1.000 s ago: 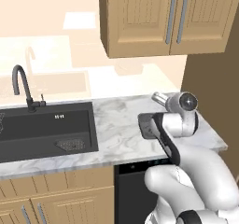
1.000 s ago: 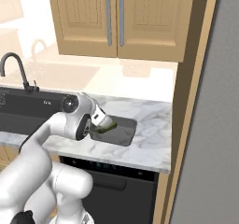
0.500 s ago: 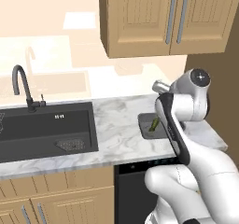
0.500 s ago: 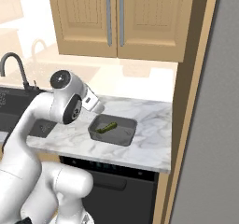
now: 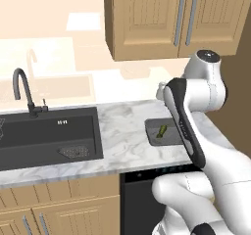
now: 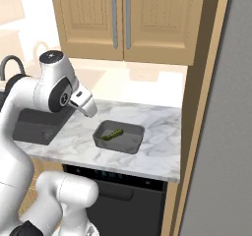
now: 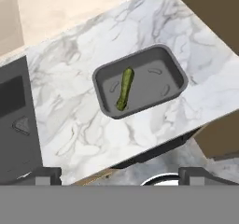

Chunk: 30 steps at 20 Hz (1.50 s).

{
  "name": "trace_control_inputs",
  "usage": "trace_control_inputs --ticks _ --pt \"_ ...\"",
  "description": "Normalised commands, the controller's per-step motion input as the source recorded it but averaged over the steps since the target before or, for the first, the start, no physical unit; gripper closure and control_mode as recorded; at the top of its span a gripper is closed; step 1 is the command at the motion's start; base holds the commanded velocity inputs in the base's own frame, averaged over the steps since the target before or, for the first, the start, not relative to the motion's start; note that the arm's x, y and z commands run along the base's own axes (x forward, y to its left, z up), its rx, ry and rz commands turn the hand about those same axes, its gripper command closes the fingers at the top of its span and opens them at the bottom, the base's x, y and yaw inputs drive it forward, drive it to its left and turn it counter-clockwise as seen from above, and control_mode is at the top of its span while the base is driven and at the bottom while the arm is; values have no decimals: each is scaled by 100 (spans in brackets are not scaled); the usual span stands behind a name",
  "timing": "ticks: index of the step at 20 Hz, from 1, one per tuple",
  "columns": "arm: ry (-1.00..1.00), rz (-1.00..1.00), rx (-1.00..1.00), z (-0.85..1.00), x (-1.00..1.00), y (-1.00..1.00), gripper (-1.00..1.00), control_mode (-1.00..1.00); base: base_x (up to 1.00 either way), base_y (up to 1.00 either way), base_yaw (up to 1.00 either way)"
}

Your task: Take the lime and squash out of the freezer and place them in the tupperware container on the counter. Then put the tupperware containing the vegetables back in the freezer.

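Two-finger gripper (image 7: 119, 174) of white arm: raised above shallow dark grey rectangular tupperware tray (image 7: 175, 71), fingers spread wide, holding nothing. Elongated light green squash (image 7: 124, 88) lying inside tray, toward its sink-side half, one end near tray wall. No round dark green lime seen in tray; presumably yet to be fetched from tall grey freezer (image 6: 224, 146), just past the brown panel on the tray's far side from the sink.

Risks, judged: swinging wide toward freezer could clip tan wooden upper cabinets (image 6: 123, 18) above tray or the brown side panel. Later tray lift: squash loose, could roll or slide out if tray tilts; rim shallow. Tray set about midway between counter front and back edges, so a nudge should not push it off.

White-and-grey veined marble counter (image 5: 125, 136) under tray; black sink basin (image 5: 46, 138) with curved dark faucet (image 5: 24, 89) well apart from tray; black dishwasher (image 6: 118, 195) below tray.
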Motion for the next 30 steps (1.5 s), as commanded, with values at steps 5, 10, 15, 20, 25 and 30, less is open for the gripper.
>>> trace_control_inputs --ticks 5,10,15,20,25,30 --pt "18 13 -2 -23 -66 0 -100 -100 0 0 0" --pt "11 7 -5 -48 -57 0 -100 -100 0 0 0" --pt "1 1 -1 -9 -10 0 -100 100 -66 0 0" --pt "0 0 0 0 0 0 -100 100 -100 -14 0" --pt "0 0 0 0 0 0 -100 100 -94 -34 0" --pt "0 0 0 0 0 0 -100 100 -13 -87 5"
